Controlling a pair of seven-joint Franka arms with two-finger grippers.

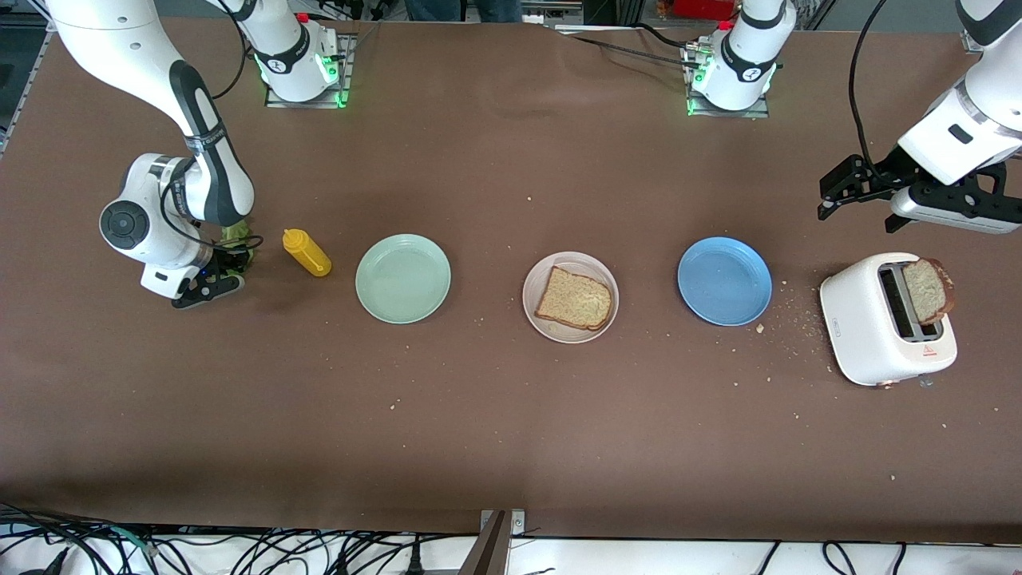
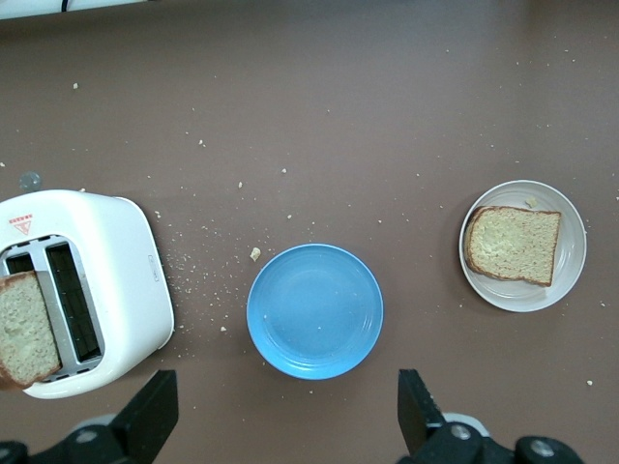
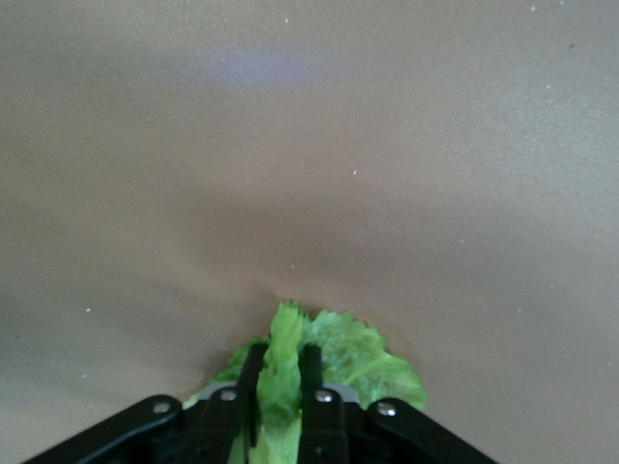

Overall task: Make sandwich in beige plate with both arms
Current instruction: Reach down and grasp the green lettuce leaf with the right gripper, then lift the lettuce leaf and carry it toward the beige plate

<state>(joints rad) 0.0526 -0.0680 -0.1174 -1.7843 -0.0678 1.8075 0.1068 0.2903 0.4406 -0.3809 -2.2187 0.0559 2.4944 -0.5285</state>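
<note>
Front view. A brown bench point(image 1: 511, 415) is shown with three plates in a row. The beige plate point(image 1: 536, 310) is placed in the middle, and one bread slice point(image 1: 575, 299) is laid flat on it. A mint-green plate point(image 1: 402, 279) is set toward the right arm's end, a blue plate point(image 1: 724, 280) toward the left arm's end. A yellow squeeze bottle point(image 1: 306, 251) is laid beside the mint-green plate. A white toaster point(image 1: 866, 335) is stood past the blue plate, with a second bread slice point(image 1: 926, 290) raised in one slot. The right gripper point(image 1: 219, 275) is lowered to the bench next to the bottle. The left gripper point(image 1: 838, 192) is held in the air above the toaster.

Left wrist view. The left jaws are seen spread wide apart and empty, over the blue plate and toaster.

Right wrist view. The right jaws are seen closing around a ruffled green lettuce leaf point(image 3: 358, 353), which is rested on the bench.
</note>
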